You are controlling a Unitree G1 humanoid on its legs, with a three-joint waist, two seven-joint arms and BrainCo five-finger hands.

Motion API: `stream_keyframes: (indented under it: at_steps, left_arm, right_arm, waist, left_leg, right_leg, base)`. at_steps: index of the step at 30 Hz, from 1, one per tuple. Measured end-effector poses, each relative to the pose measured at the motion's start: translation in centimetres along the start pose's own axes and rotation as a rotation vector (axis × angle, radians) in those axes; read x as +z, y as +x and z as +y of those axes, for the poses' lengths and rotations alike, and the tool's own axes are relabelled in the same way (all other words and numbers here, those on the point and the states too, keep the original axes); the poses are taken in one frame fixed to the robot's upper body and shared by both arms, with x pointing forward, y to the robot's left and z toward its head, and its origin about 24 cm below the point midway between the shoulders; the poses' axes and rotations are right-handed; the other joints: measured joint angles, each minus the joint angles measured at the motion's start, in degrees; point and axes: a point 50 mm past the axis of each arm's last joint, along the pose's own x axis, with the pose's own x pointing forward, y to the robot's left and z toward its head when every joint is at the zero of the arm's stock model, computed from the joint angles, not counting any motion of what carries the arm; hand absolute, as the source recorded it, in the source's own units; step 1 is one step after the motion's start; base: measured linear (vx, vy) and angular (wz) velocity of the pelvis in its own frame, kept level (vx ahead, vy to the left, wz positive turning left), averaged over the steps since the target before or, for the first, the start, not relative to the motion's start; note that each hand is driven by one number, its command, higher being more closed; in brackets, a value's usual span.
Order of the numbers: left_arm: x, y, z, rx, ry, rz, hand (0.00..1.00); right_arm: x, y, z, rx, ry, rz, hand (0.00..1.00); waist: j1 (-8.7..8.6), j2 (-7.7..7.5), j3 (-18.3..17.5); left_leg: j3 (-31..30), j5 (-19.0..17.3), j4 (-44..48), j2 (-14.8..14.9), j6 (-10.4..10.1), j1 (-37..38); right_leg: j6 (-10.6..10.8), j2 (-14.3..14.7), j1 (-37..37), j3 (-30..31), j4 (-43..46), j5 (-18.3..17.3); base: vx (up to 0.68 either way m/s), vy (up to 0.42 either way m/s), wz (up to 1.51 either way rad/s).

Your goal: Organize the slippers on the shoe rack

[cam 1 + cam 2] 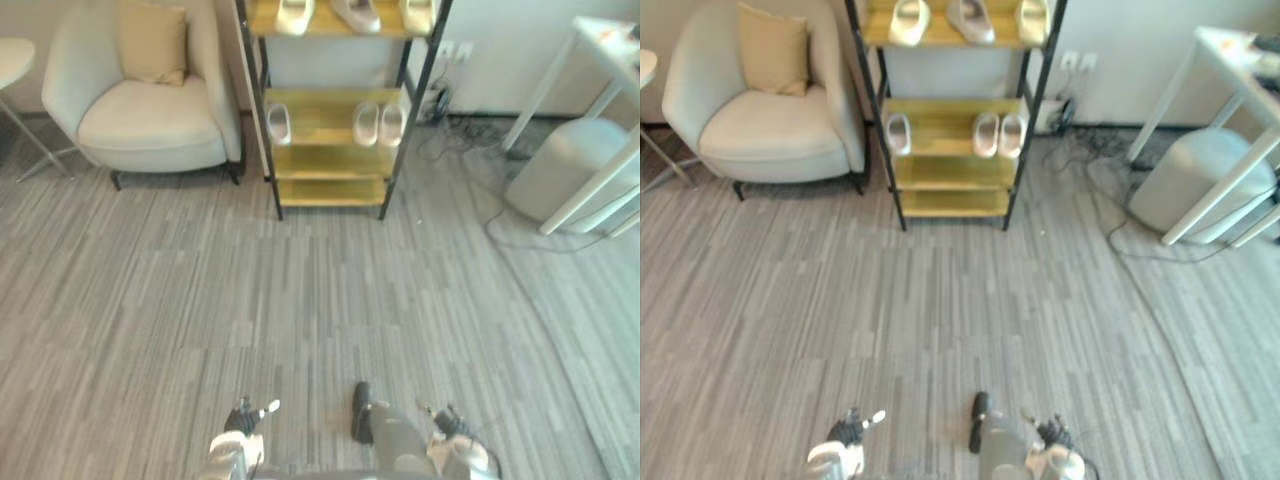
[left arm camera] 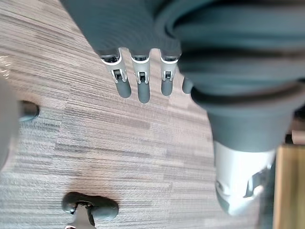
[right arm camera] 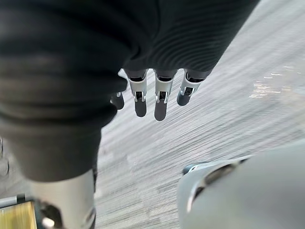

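Yellow wooden shelves in a black metal frame make up the shoe rack [image 1: 322, 160], which stands against the far wall, well apart from the robot across the grey striped carpet floor [image 1: 300, 290]. The pale cream slippers are on it already. Three slippers [image 1: 355, 12] lie on the upper shelf. On the shelf below, a single slipper [image 1: 278, 123] lies at the left and a pair [image 1: 367, 123] lies side by side at the right.

That lone slipper has no partner beside it, so you can judge the sorting unfinished.

The left hand [image 1: 243, 420] and the right hand [image 1: 452, 425] hang low, close to the body. Each wrist view shows straight, relaxed fingers [image 2: 143, 90] that hold nothing, as the right fingers [image 3: 161, 102] do too. This makes sense, since nothing is within reach from here.

You will have to walk the robot up to the rack before any grasp. Mind the cream upholstered armchair [image 1: 150, 110] just beside the rack on the left. Mind also the dark cables [image 1: 470, 140] lying loose on the floor at its right, near the white table [image 1: 600, 40].
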Motion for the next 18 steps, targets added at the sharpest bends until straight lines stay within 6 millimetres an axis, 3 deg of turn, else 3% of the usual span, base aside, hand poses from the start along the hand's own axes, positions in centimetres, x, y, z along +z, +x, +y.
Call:
stream_keyframes:
  at_steps: [1, 2, 3, 5, 8, 10, 11, 13, 14, 15, 16, 17, 18]
  left_arm:
    - [0.3, 0.0, 0.2, 0.012, -0.028, -0.016, 0.00]
    - [0.3, 0.0, 0.2, 0.013, -0.034, -0.019, 0.00]
    - [0.6, -0.1, 0.5, 0.025, -0.063, -0.038, 0.00]
    - [1.2, -0.1, 0.6, 0.027, -0.064, -0.064, 0.00]
    - [1.7, -0.2, 0.5, 0.023, -0.071, -0.091, 0.00]
    - [2.0, -0.1, 0.4, 0.023, -0.072, -0.103, 0.00]
    - [2.1, -0.1, 0.4, 0.022, -0.072, -0.104, 0.00]
    - [2.1, -0.1, 0.3, 0.019, -0.068, -0.103, 0.00]
    - [1.6, -0.1, 0.5, 0.025, -0.064, -0.084, 0.00]
    - [1.6, 0.0, 1.4, 0.043, -0.053, -0.081, 0.00]
    - [1.6, 0.0, 1.9, 0.054, -0.039, -0.079, 0.00]
    - [1.7, 0.0, 2.1, 0.054, -0.030, -0.078, 0.00]
    - [1.7, 0.1, 2.1, 0.051, -0.006, -0.077, 0.00]
  right_arm:
    - [-0.2, 0.0, 0.2, 0.005, -0.003, 0.005, 0.00]
    - [-0.3, -0.1, 0.2, 0.006, -0.005, 0.008, 0.00]
    - [-0.5, -0.2, 0.1, 0.005, -0.008, 0.011, 0.00]
    - [-0.7, -0.2, 0.4, 0.010, -0.013, 0.017, 0.00]
    - [-1.2, -0.4, 0.2, 0.003, -0.018, 0.031, 0.00]
    - [-1.4, -0.4, 0.2, -0.003, -0.019, 0.044, 0.00]
    - [-1.5, -0.4, 0.2, -0.002, -0.019, 0.045, 0.00]
    - [-1.5, -0.4, 0.2, -0.001, -0.023, 0.049, 0.00]
    - [-1.7, -0.5, 0.2, 0.000, -0.027, 0.053, 0.00]
    - [-1.9, -0.6, 0.9, 0.014, -0.019, 0.059, 0.00]
    - [-2.3, -0.8, 1.6, 0.030, -0.010, 0.069, 0.00]
    - [-2.4, -0.8, 1.7, 0.034, -0.012, 0.070, 0.00]
    - [-2.5, -0.9, 1.9, 0.043, -0.010, 0.070, 0.00]
  waist:
    - [0.22, 0.19, 0.4]
    - [0.29, 0.33, 0.5]
    - [0.98, 0.16, 1.3]
    - [1.15, -0.51, 1.7]
    - [1.98, -1.04, 1.5]
    - [3.14, -1.39, 1.7]
    - [3.33, -1.46, 1.7]
    - [4.28, -1.54, 1.4]
    - [4.70, -1.50, 1.2]
    - [4.70, -3.03, 0.5]
    - [4.48, -4.86, -0.6]
    - [4.57, -5.35, -0.9]
    - [4.85, -6.01, -1.0]
  left_leg:
    - [-1.8, 4.1, 11.1, 2.2, 0.6, -4.3]
    - [-2.2, 5.3, 14.9, 3.0, 1.1, -5.6]
    - [-1.7, 6.5, 27.9, 6.3, 1.5, -10.7]
    - [-0.7, 5.7, 33.1, 6.6, 1.5, -15.4]
    - [3.9, 2.5, 24.6, 4.5, 3.0, -22.9]
    - [5.3, 2.8, 4.2, -0.4, 3.2, -24.2]
    - [5.2, 3.3, 1.2, -1.3, 3.4, -24.2]
    - [4.4, 8.9, -12.0, -4.5, 4.5, -23.8]
    - [4.2, 14.9, -13.7, -4.9, 6.4, -23.3]
    - [5.2, 14.0, -11.7, -6.2, 8.5, -23.4]
    - [6.5, 11.3, -10.5, -7.1, 9.3, -23.2]
    - [7.1, 10.3, -9.9, -7.3, 9.5, -23.0]
    - [7.9, 7.5, -9.1, -7.9, 9.9, -20.6]
  right_leg:
    - [-0.7, 1.3, 3.1, -0.3, -1.0, -1.2]
    - [-1.0, 1.9, 4.2, -0.4, -1.5, -1.5]
    - [-2.2, 3.9, 9.0, -0.2, -3.3, -3.3]
    - [-2.6, 4.4, 13.9, 0.1, -5.7, -4.7]
    - [-0.8, 4.2, 19.4, 1.7, -10.7, -5.1]
    - [0.2, 3.3, 23.6, 3.3, -14.0, -5.5]
    - [0.6, 3.1, 24.4, 3.5, -14.5, -5.7]
    - [2.7, 2.3, 26.8, 5.1, -16.2, -7.2]
    - [4.0, 2.1, 28.2, 7.0, -15.8, -9.3]
    - [5.0, 0.5, 28.8, 8.0, -14.8, -10.6]
    - [5.9, -1.5, 27.2, 8.4, -11.1, -11.1]
    - [6.1, -2.2, 25.9, 9.0, -8.1, -11.2]
    - [7.6, -3.6, 22.0, 9.4, 3.1, -10.7]
  base:
    - [0.40, -0.289, 0.16]
    - [0.39, -0.221, -0.11]
    - [0.48, -0.180, -0.16]
    - [0.38, -0.133, -0.13]
    - [0.37, -0.066, -0.26]
    - [0.56, 0.059, -0.32]
    - [0.51, 0.130, -0.26]
    - [0.45, 0.175, -0.39]
    - [0.51, 0.247, -0.54]
    - [0.66, 0.273, -0.47]
    - [0.58, 0.216, -0.25]
    - [0.55, 0.199, -0.35]
    - [0.41, 0.171, -0.31]
